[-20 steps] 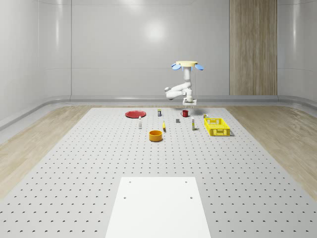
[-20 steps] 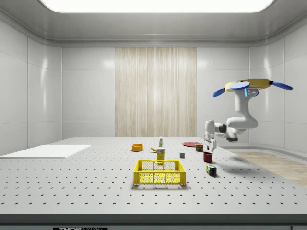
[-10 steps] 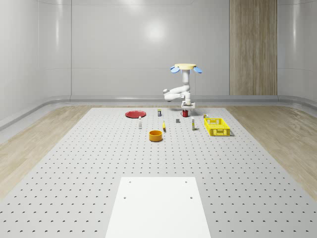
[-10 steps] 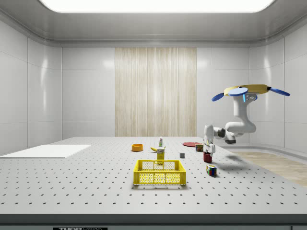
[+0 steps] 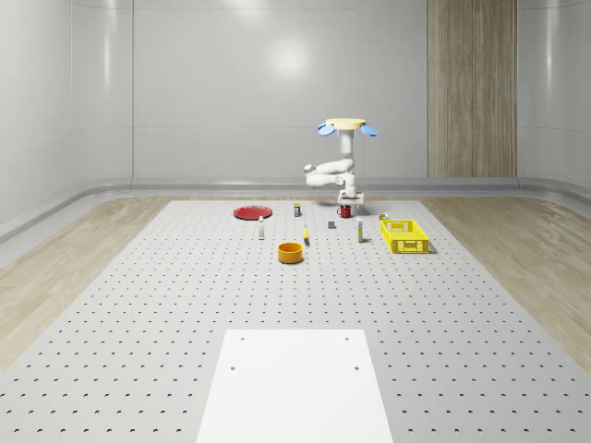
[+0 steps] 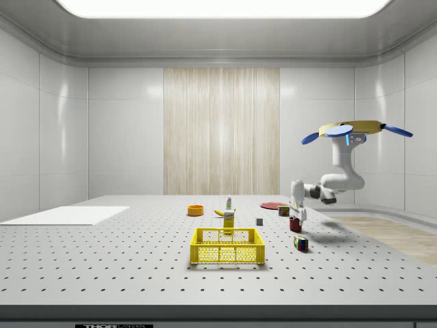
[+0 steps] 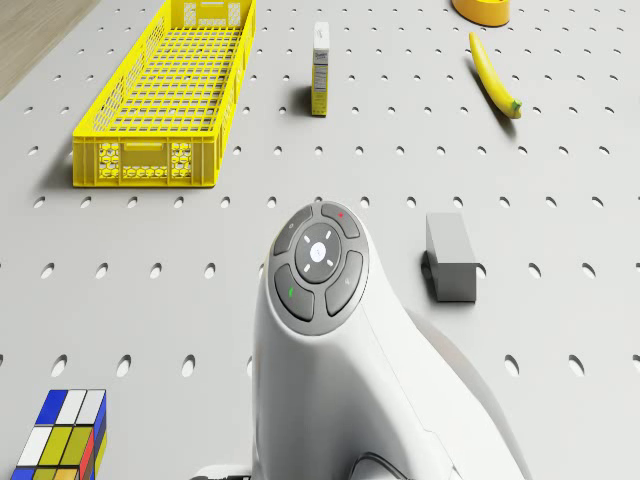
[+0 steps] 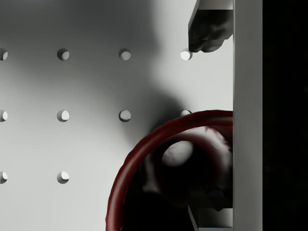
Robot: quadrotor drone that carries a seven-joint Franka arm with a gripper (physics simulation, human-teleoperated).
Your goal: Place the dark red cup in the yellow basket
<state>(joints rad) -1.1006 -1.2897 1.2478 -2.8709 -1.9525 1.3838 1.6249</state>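
Surface: grey perforated bench (image 5: 138,305), white panel (image 5: 294,383) at its near edge in the whole-scene view.
Red plate (image 5: 250,213): toward the far edge, leftmost item in the whole-scene view.
Small bottle (image 5: 261,229): upright, near side of the plate.
Orange bowl (image 5: 291,252): mid-bench, nearer the near edge than the other items.
Banana (image 7: 494,76): lies flat betw. bowl and grey block.
Grey block (image 7: 452,257): flat on bench, near the arm's wrist in drone view.
Drone (image 6: 353,128): hovers above the far part of the bench, at the side view's right; arm (image 6: 334,184) bends down toward the cup.
Gripper (image 5: 347,205): points straight down at the dark red cup (image 5: 344,211). In wrist view one fingertip (image 8: 208,29) sits outside the cup's rim, the other low inside it, so the jaws straddle the wall; cannot tell whether they press on it. Nothing visibly lifted.
Dark red cup: upright on bench, toward the far edge, well apart from the basket.
Small carton (image 7: 321,69): upright, betw. cup and basket.
Colour cube (image 6: 300,242): on bench near the cup.
Yellow basket (image 5: 404,235): long mesh crate, toward the right edge in the whole-scene view.
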